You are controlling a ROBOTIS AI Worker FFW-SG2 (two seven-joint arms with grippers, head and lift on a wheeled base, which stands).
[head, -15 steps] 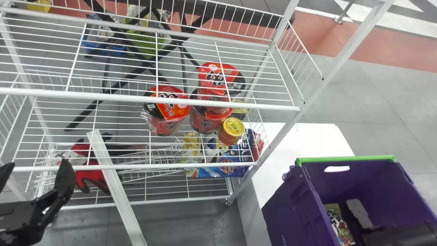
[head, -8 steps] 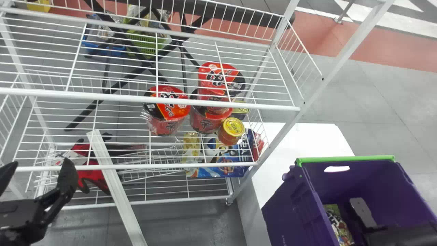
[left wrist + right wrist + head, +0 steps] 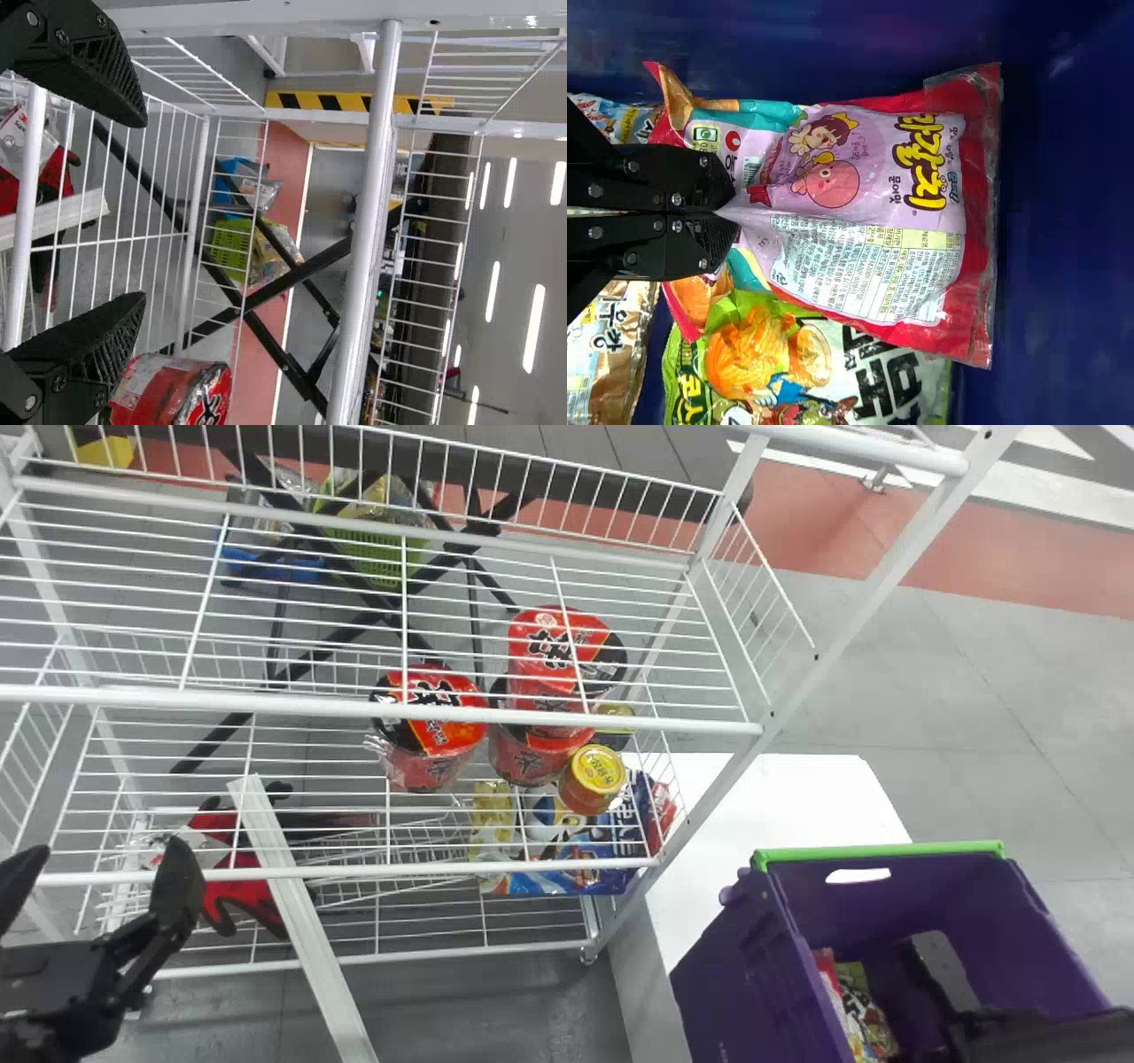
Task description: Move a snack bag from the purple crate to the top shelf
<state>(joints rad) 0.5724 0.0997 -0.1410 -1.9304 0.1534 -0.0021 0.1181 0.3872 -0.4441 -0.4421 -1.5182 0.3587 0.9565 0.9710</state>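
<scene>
Since the R gripper (image 3: pixel 732 212) has the pink snack bag (image 3: pixel 868 177) by one end only, fingers practically together w/ film creased at the tips, main risk is prob a slip: loose weight swings, thin grip peels off. Bag's down in the purple crate (image 3: pixel 749 974), abt 4 o'clock in head view, lying partly over the green snack bag (image 3: pixel 833 372), so a sideways pull could drag that one along. Lifting too low cld catch the crate wall; later, a hanging bottom edge cld snag on the upper wire shelf's front rail (image 3: pixel 532 716) b/c there's little stiffness in it. L gripper (image 3: pixel 106 855) is parked abt 8–9 o'clock, fingers wide apart, nothing held.

Count: 1 crate, 2 grippers, at least 4 bags in the crate (pink, green, brown snack bag (image 3: pixel 611 345), blue-and-white bag (image 3: pixel 622 119)). On the rack, nr centre toward 10 o'clock: 3 red noodle cups (image 3: pixel 430 766), 2 of them stacked; plus 1 yellow-lidded jar (image 3: pixel 592 784) at their 4 o'clock side
</scene>
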